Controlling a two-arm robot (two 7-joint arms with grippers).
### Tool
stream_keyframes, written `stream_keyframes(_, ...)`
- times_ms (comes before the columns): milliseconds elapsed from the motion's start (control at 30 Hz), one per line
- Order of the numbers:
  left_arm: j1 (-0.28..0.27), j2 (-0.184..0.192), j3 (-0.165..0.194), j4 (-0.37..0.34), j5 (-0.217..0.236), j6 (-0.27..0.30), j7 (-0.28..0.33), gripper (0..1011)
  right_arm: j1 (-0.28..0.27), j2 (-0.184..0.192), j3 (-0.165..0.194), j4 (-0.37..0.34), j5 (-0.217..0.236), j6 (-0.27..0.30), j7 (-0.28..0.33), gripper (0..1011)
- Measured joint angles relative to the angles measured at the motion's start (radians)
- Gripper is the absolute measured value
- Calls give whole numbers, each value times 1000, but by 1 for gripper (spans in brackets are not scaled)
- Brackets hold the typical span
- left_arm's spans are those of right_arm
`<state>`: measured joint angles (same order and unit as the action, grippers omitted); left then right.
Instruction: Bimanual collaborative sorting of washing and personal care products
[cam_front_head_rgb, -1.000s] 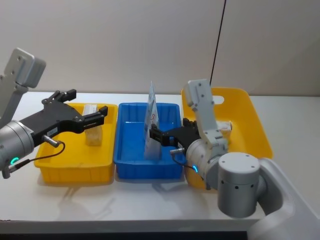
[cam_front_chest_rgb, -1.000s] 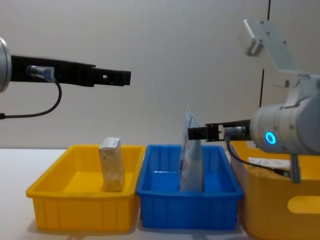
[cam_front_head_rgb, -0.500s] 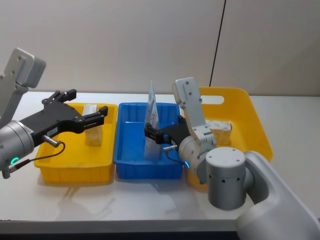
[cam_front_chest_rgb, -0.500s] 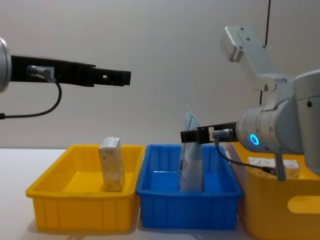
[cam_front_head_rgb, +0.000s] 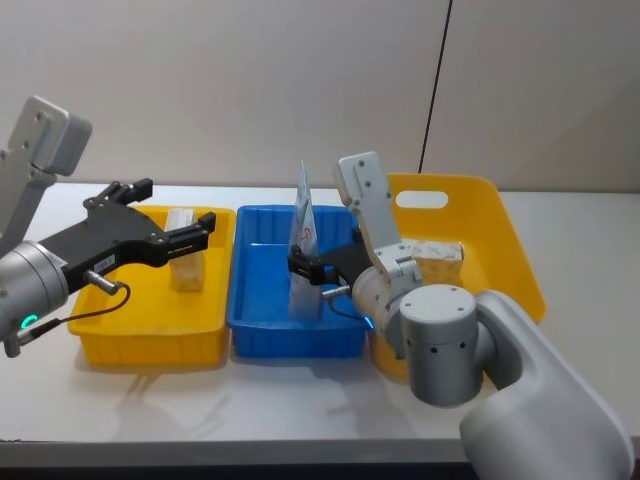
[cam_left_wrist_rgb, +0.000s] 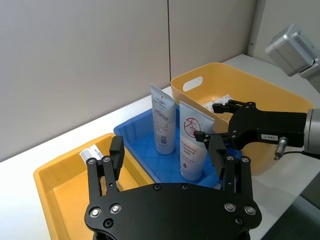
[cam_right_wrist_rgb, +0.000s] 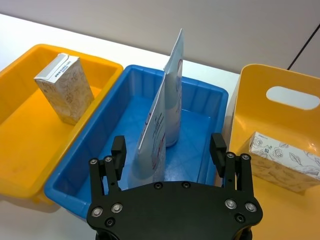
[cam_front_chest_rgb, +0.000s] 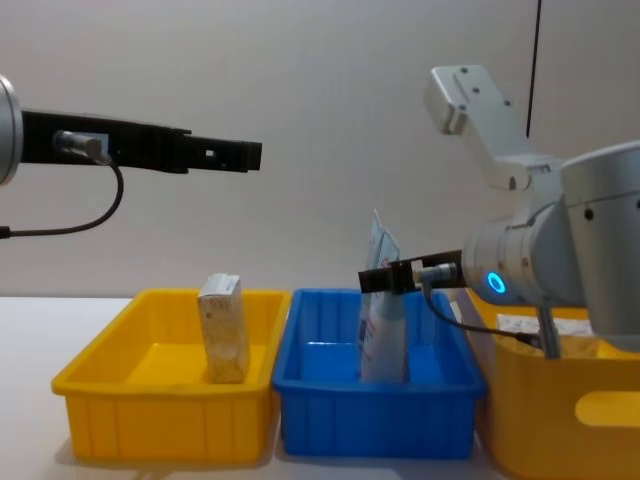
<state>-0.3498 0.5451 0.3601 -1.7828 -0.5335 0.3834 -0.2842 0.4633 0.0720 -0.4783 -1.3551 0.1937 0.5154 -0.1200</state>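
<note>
Two pale blue-white tubes (cam_right_wrist_rgb: 175, 95) with red print stand upright in the blue tray (cam_front_head_rgb: 262, 300); the nearer tube (cam_right_wrist_rgb: 154, 135) leans slightly. My right gripper (cam_right_wrist_rgb: 168, 149) is open, close to the nearer tube at mid height (cam_front_chest_rgb: 372, 280), holding nothing. A beige carton (cam_front_head_rgb: 186, 262) stands in the left yellow tray (cam_front_head_rgb: 140, 335). Above it hovers my left gripper (cam_front_head_rgb: 180, 202), open and empty (cam_left_wrist_rgb: 166, 150). Another leaf-patterned carton (cam_right_wrist_rgb: 286, 161) lies in the yellow basket (cam_front_head_rgb: 510, 250) on the right.
The three containers sit side by side on the white table (cam_front_head_rgb: 250, 400), with a plain wall close behind. A dark seam (cam_front_head_rgb: 435, 80) runs up the wall above the basket. Bare table lies in front of the trays.
My right gripper has moved slightly left beside the nearer tube, its arm swinging left. The left arm, tubes and cartons have not moved.
</note>
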Motion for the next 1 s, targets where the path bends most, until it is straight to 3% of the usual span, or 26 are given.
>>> stream_keyframes(267,0,0,0,0,0,0,0,1001,21,-8,-6,39,-12,-3,11,1003)
stream_keyframes(433,0,0,0,0,0,0,0,1001,29,-11,-9,55,-17,-5,15,918)
stream_keyframes(767,0,0,0,0,0,0,0,1001,37,-15,-11,69,-21,-6,20,583)
stream_keyframes(900,0,0,0,0,0,0,0,1001,38,-15,-12,72,-22,-6,21,502)
stream_keyframes(1000,0,0,0,0,0,0,0,1001,39,-16,-12,75,-23,-7,21,349)
